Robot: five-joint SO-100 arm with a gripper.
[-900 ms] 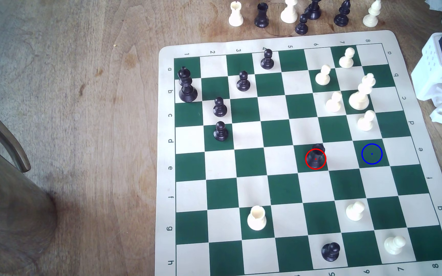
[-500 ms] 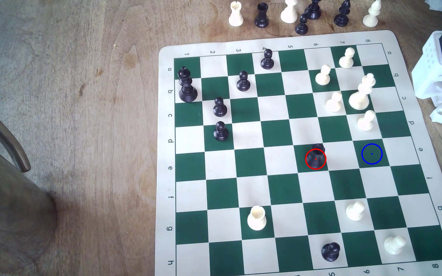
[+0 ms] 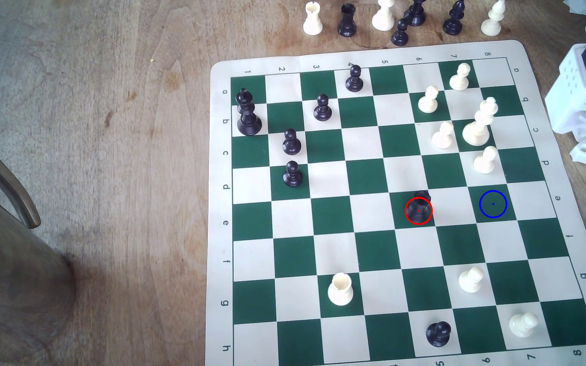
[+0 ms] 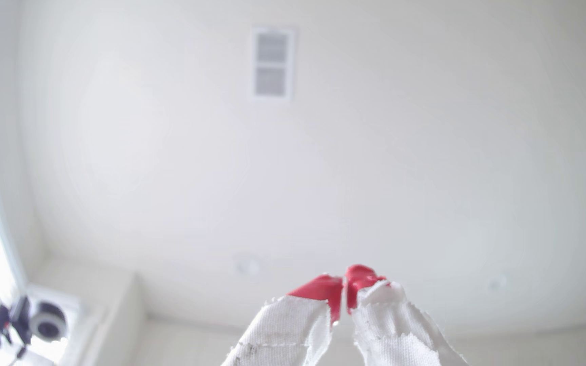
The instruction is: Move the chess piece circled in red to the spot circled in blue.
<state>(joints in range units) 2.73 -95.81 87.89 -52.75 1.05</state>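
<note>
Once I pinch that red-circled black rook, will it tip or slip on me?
The black rook looks stout with a wide base, so it probably resists tipping. Its glossy-looking body may slip. The gripper fingers appear cloth-wrapped, which should help hold it.

Board rim (image 3: 219,197): nos. 1-8, a-h

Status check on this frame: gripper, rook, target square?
Gripper shut, empty, aimed at ceiling. Black rook untouched in red ring. Blue-ringed square free; one bare cream square between.
</note>
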